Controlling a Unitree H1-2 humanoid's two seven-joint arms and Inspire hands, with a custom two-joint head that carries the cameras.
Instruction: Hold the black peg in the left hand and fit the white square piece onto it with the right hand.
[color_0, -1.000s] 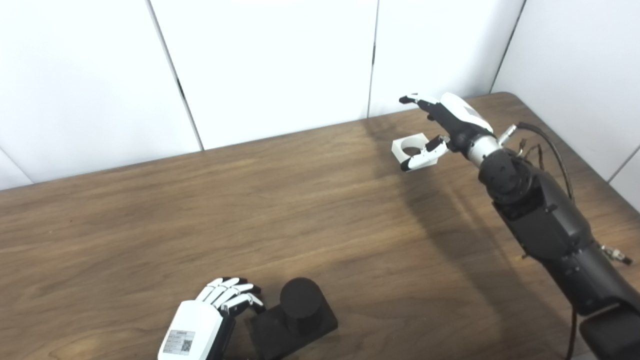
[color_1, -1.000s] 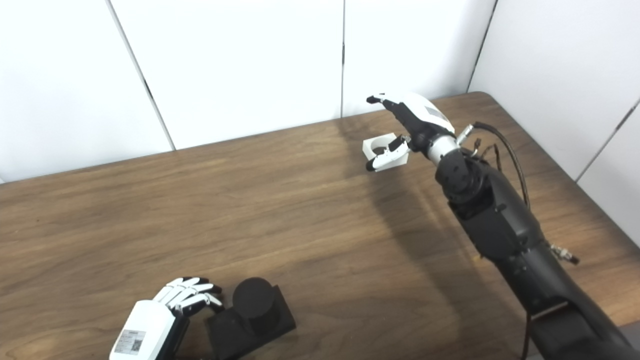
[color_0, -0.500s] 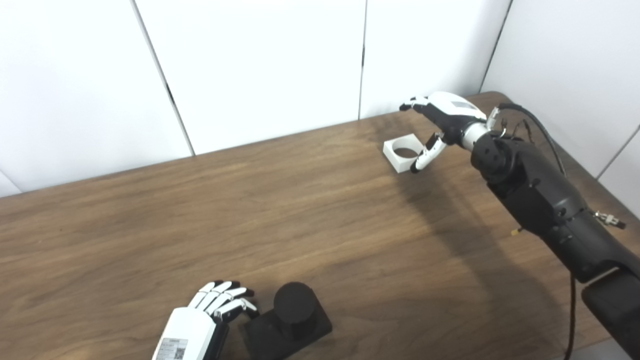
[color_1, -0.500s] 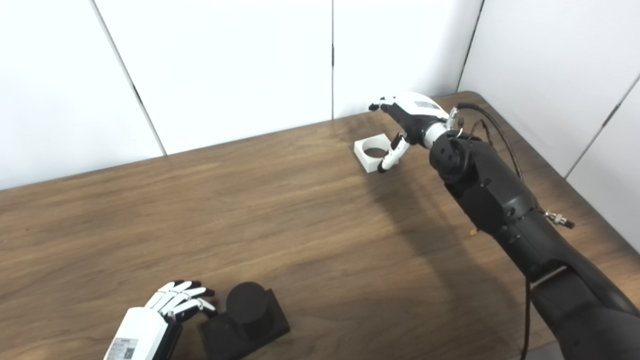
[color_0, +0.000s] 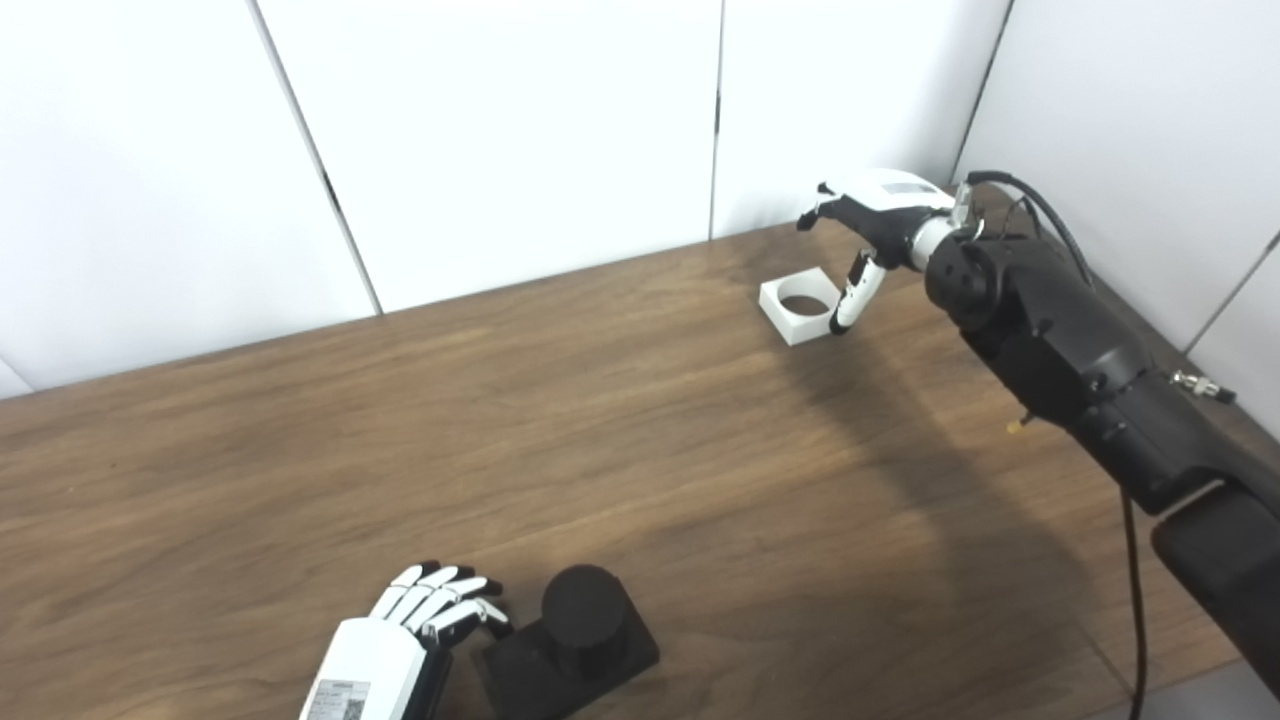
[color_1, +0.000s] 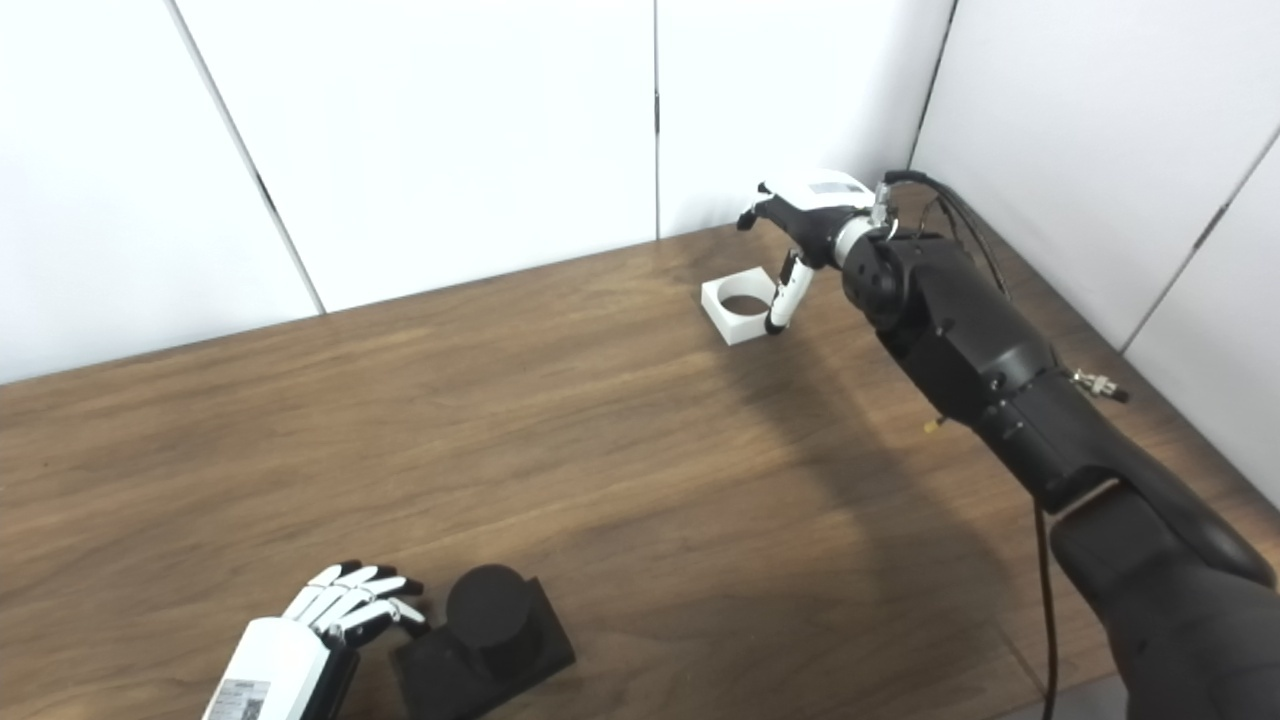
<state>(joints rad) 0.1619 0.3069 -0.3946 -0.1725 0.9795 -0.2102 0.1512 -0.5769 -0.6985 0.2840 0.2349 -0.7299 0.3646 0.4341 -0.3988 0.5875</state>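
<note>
While the white square piece is lying flat on the far right part of the desk, the right robot hand is hovering over it with fingers spread, its thumb pointing down just beside the piece's right edge. Near the front edge, the left robot hand is resting half curled, holding nothing, just left of the black peg and its base.

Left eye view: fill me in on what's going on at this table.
A humanoid is setting up a peg fit. Its right hand hovers open over the white square piece, which lies flat on the table near the far edge, one finger down beside it. The left hand rests by the black peg near the front edge, fingers at its base, not clearly gripping.
</note>
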